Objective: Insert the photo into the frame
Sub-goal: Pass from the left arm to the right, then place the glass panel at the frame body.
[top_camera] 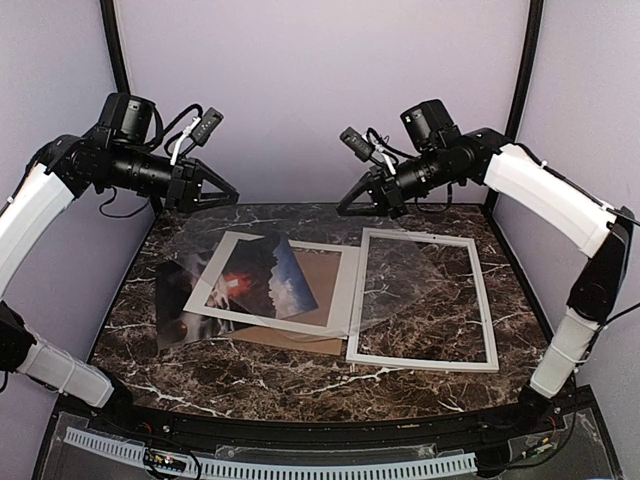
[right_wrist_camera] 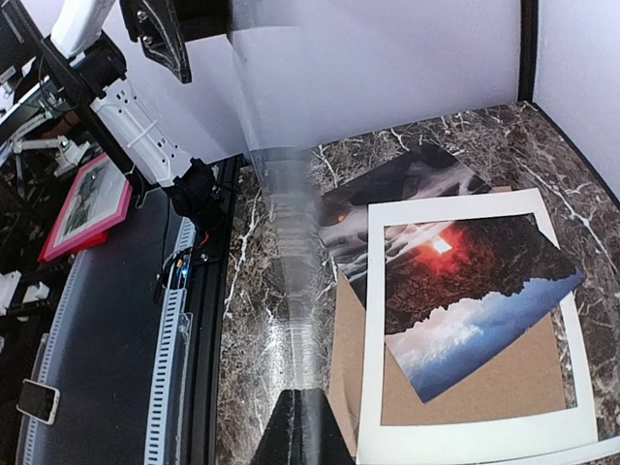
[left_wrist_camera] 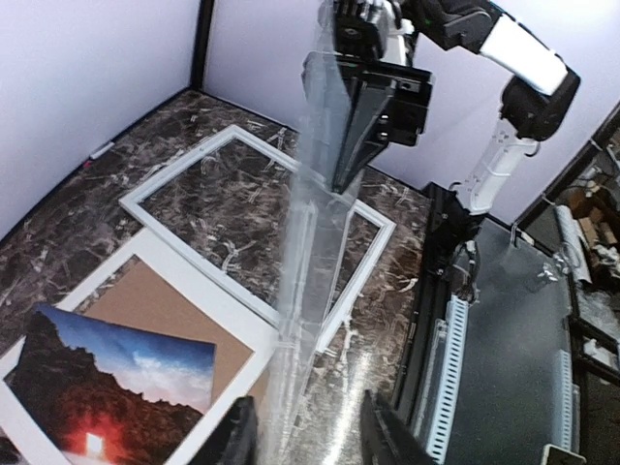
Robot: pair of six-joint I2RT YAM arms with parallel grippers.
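Note:
The photo (top_camera: 262, 280) (left_wrist_camera: 107, 387) (right_wrist_camera: 465, 291), a red sun over dark rocks with blue sky, lies askew on a white mat board (top_camera: 340, 285) at table centre-left. The thin white frame (top_camera: 420, 362) (left_wrist_camera: 174, 165) lies flat to its right, with bare marble showing inside it. A clear plastic sheet (top_camera: 290, 225) (left_wrist_camera: 310, 242) (right_wrist_camera: 291, 242) hangs between the two raised arms above them. My right gripper (top_camera: 342, 211) (right_wrist_camera: 312, 395) is shut on one edge of the sheet. My left gripper (top_camera: 235, 197) (left_wrist_camera: 310, 441) is open, the sheet's other edge passing between its spread fingers.
A brown backing board (top_camera: 320, 270) (right_wrist_camera: 523, 378) lies under the mat. Another dark print (top_camera: 175, 315) (right_wrist_camera: 407, 189) sticks out from beneath at the left. Purple walls close the back and sides. A black rail (top_camera: 300, 430) runs along the near edge.

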